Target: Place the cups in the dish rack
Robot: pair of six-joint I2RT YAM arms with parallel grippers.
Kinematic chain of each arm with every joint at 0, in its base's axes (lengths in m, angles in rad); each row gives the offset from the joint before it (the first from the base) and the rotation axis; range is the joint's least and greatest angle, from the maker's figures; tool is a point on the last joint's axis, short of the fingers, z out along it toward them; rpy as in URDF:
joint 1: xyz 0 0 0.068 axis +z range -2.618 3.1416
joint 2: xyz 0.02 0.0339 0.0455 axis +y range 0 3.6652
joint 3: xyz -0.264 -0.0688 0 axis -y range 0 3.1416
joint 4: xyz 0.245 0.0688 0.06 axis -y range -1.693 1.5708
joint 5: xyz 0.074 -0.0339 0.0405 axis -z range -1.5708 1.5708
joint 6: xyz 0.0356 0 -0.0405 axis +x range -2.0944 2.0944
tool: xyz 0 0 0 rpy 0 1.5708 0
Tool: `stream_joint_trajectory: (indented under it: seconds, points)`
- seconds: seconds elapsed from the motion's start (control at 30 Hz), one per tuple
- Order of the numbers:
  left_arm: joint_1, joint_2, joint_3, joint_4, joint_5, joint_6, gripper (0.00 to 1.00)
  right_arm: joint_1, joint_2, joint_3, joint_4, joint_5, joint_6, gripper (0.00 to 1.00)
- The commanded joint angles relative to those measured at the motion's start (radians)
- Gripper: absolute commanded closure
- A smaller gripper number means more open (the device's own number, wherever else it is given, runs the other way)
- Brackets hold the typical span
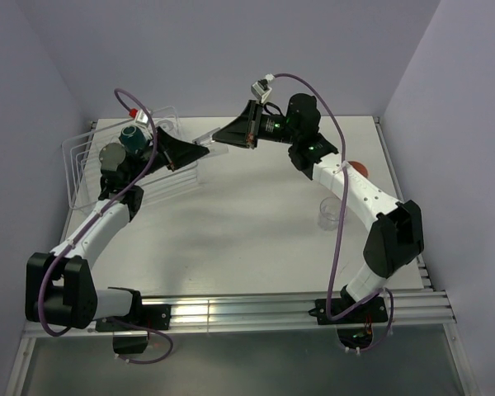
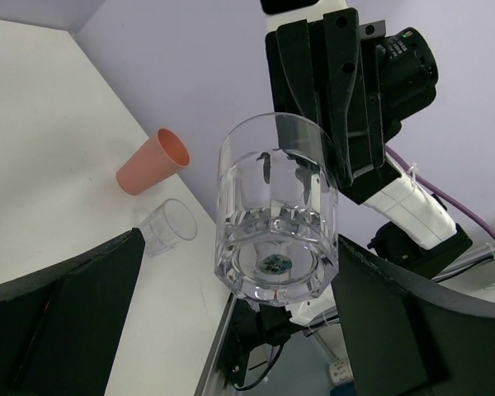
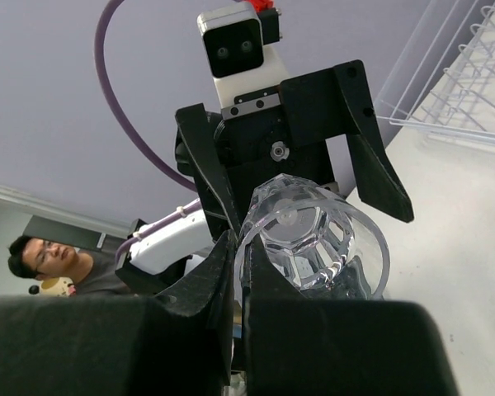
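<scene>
1. Both arm bases sit nearest in the top external view, bolted at the near edge of the table [image 1: 256, 223]. The left gripper [image 1: 200, 151] reaches right from beside the dish rack [image 1: 82, 157], which stands at the far left of the table with a dark green mug [image 1: 134, 137] inside it. The right gripper [image 1: 219, 136] reaches left to meet it, and a clear faceted tumbler [image 1: 212, 142] hangs in the air between the two, above the table just right of the rack. A second clear tumbler [image 1: 330, 212] stands upright on the right side of the table, and a salmon-pink cup [image 1: 359, 166] shows partly behind the right arm, farther back.

2. Black left fingers [image 2: 58, 322] fill the lower corners of the left wrist view, spread wide on either side of the faceted tumbler [image 2: 276, 219] and not touching it. The right gripper [image 2: 340, 153] pinches the tumbler's rim, one finger inside the glass. Beyond, the salmon-pink cup [image 2: 153, 162] and the other clear tumbler [image 2: 168, 227] rest on the table, near each other.

3. Closest in the right wrist view are the right fingers [image 3: 223, 280], closed tight on the tumbler's [image 3: 313, 239] wall. Its base points at the left gripper [image 3: 293, 198], whose jaws stand wide apart around it. The dish rack [image 3: 462, 82] shows at the upper right.
</scene>
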Motion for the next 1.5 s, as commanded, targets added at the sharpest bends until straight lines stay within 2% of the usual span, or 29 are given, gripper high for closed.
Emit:
stream_joint_trajectory:
  seconds: [0.0, 0.2, 0.4, 0.43, 0.5, 0.53, 0.6, 0.63, 0.7, 0.8, 0.83, 0.93, 1.03, 1.23, 1.27, 1.4, 1.47]
  points:
    - [-0.012, 0.012, 0.030, 0.080, -0.014, -0.036, 0.01, 0.022, 0.008, 0.018, 0.092, -0.029, 0.032, 1.00]
    - [-0.020, 0.015, 0.010, 0.146, -0.017, -0.092, 0.12, 0.040, 0.028, 0.029, 0.076, -0.009, 0.015, 1.00]
    - [-0.026, 0.010, 0.007, 0.151, -0.013, -0.109, 0.35, 0.046, 0.042, 0.036, 0.062, 0.005, -0.003, 1.00]
    - [-0.028, 0.009, 0.007, 0.151, -0.010, -0.112, 0.43, 0.046, 0.043, 0.039, 0.056, 0.010, -0.008, 1.00]
    - [-0.032, 0.006, 0.006, 0.149, 0.003, -0.116, 0.53, 0.046, 0.046, 0.048, 0.036, 0.022, -0.025, 1.00]
    - [-0.035, 0.004, 0.006, 0.146, 0.006, -0.118, 0.65, 0.046, 0.048, 0.053, 0.026, 0.028, -0.034, 1.00]
    - [-0.037, -0.010, 0.001, 0.131, 0.010, -0.110, 0.76, 0.048, 0.048, 0.061, 0.003, 0.048, -0.055, 1.00]
    - [-0.037, -0.016, 0.001, 0.118, 0.012, -0.104, 0.88, 0.046, 0.049, 0.065, -0.005, 0.054, -0.061, 1.00]
    - [-0.037, -0.040, 0.001, 0.071, 0.009, -0.077, 0.99, 0.048, 0.054, 0.070, -0.019, 0.062, -0.075, 1.00]
    - [-0.037, -0.077, 0.021, -0.053, -0.011, -0.011, 1.00, 0.046, 0.054, 0.076, -0.049, 0.080, -0.097, 0.92]
    - [-0.037, -0.088, 0.026, -0.090, -0.017, 0.006, 1.00, 0.046, 0.053, 0.082, -0.063, 0.102, -0.107, 0.84]
    - [-0.035, -0.125, 0.072, -0.272, -0.054, 0.101, 1.00, 0.040, 0.034, 0.094, -0.132, 0.160, -0.161, 0.71]
    - [-0.029, -0.155, 0.116, -0.413, -0.094, 0.173, 1.00, 0.028, 0.010, 0.101, -0.186, 0.220, -0.203, 0.63]
    - [0.023, -0.214, 0.173, -0.621, -0.149, 0.272, 1.00, -0.024, -0.027, 0.092, -0.267, 0.301, -0.242, 0.61]
    - [0.035, -0.231, 0.200, -0.729, -0.172, 0.320, 1.00, -0.030, -0.035, 0.090, -0.284, 0.321, -0.264, 0.60]
    - [0.123, -0.257, 0.306, -1.032, -0.357, 0.442, 1.00, -0.058, -0.043, 0.088, -0.433, 0.463, -0.345, 0.60]
    - [0.158, -0.248, 0.393, -1.211, -0.586, 0.508, 1.00, -0.061, -0.041, 0.085, -0.488, 0.511, -0.400, 0.60]
